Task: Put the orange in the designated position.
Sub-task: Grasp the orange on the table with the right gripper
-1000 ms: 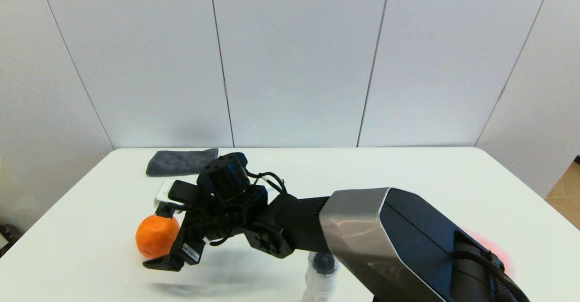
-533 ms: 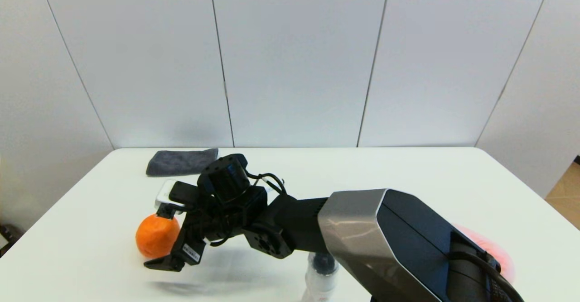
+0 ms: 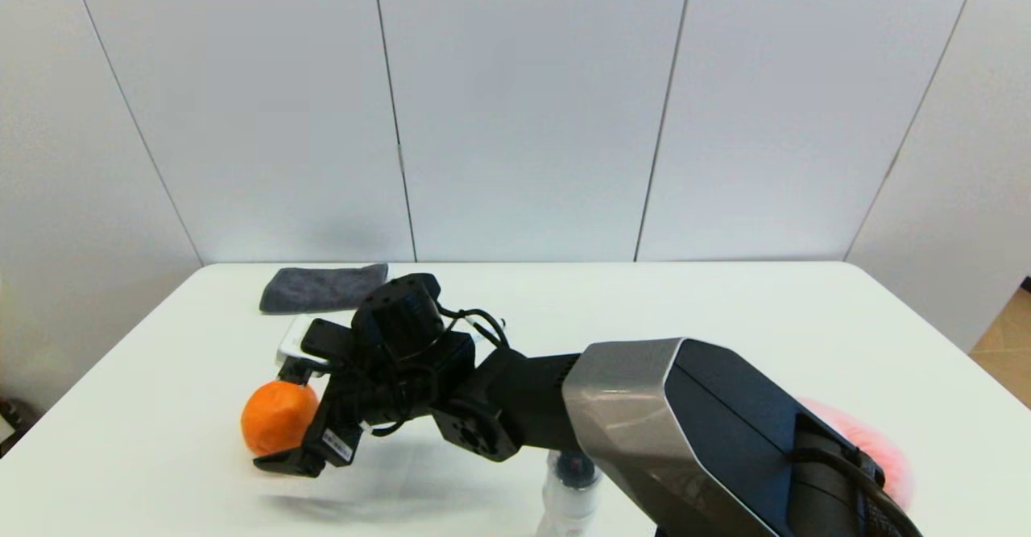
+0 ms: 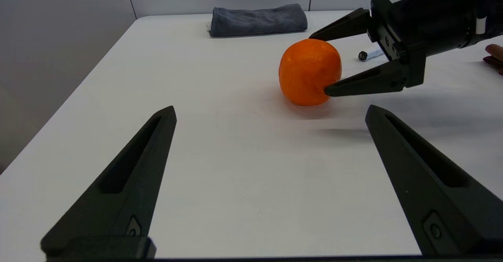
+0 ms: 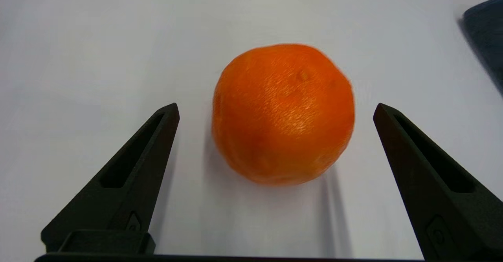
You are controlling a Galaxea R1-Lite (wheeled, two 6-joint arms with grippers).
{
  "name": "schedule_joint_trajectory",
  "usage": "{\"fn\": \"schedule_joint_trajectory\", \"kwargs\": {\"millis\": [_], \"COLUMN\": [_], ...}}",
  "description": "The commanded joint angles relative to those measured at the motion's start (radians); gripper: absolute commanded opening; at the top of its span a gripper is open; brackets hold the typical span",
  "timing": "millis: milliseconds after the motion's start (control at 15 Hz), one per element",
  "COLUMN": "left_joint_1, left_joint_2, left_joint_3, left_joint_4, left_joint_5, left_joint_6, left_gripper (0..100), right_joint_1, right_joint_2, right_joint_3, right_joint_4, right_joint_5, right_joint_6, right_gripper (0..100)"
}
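The round bright-orange fruit with dimpled skin, the orange (image 3: 276,428), sits on the white table (image 3: 725,320) in the lower left of the head view, and we see our right gripper (image 5: 275,112) spread wide around it, both fingers apart from the skin. Our left gripper (image 4: 271,114) hangs released nearer the table's edge, well short of the fruit. A folded grey cloth (image 3: 322,287) lies at the upper left of the tabletop.

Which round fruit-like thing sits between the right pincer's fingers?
The orange, resting on the table between the open right pincer fingers; the pink plush lies far off, behind that arm.
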Motion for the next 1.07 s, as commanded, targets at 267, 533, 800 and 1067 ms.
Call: {"fn": "schedule_joint_trajectory", "kwargs": {"millis": [267,533,800,1067], "left_joint_1": [0.0,0.0,0.0,0.0], "left_joint_2": [0.0,0.001,0.0,0.0], "left_joint_3": [0.0,0.0,0.0,0.0], "left_joint_4": [0.0,0.0,0.0,0.0], "left_joint_5": [0.0,0.0,0.0,0.0], "left_joint_6": [0.0,0.0,0.0,0.0], "left_gripper": [100,100,100,100], "right_joint_1": [0.0,0.0,0.0,-0.001], "right_joint_2": [0.027,0.029,0.029,0.027], "right_joint_3": [0.0,0.0,0.0,0.0], "right_joint_4": [-0.026,-0.057,-0.057,-0.057], "right_joint_5": [0.001,0.001,0.001,0.001], "right_joint_6": [0.007,0.009,0.009,0.007], "right_gripper": [100,100,100,100]}}
